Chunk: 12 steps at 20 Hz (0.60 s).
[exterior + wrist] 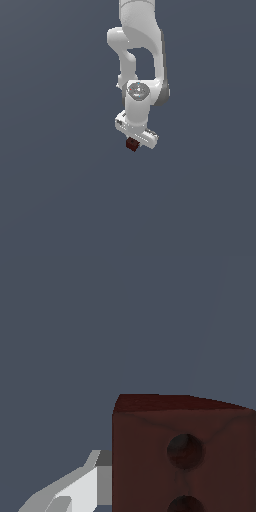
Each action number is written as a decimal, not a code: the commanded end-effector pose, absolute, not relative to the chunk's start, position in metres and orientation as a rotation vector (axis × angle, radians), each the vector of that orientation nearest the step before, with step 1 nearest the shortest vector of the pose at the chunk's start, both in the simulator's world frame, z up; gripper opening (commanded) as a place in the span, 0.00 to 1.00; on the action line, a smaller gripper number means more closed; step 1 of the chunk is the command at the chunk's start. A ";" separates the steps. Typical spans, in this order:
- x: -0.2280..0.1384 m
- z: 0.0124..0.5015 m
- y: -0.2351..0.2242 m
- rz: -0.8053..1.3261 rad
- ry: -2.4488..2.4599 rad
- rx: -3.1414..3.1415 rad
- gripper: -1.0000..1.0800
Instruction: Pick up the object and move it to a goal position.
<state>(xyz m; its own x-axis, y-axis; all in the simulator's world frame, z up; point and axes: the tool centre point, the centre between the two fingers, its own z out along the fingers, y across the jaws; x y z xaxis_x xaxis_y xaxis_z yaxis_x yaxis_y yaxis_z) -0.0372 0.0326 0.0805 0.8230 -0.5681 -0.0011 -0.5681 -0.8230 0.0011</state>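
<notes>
The object, a tiny dark red-brown cube [132,145], sits directly under the white hand of the arm in the exterior view. My gripper [133,143] is shut on it, pointing downward. In the wrist view the cube [185,456] looms large, with two round holes in its facing side. One white and grey finger [75,491] presses against the cube's side. The other finger is hidden behind the cube. Nothing marks a goal position in either view.
The white arm [137,55] comes down from the top of the exterior view. Everything around it is a uniform dark blue-grey ground [60,190] with no other objects or edges visible.
</notes>
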 end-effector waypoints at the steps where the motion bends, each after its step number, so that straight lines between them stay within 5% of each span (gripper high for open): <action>1: -0.023 0.098 0.026 0.001 -0.935 2.999 0.00; 12: 0.043 0.168 -0.004 0.001 -0.935 2.999 0.00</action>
<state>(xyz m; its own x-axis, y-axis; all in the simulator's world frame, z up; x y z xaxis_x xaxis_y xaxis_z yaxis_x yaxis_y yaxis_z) 0.0340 0.0000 0.1582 0.8226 -0.5686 -0.0003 -0.5686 -0.8226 0.0008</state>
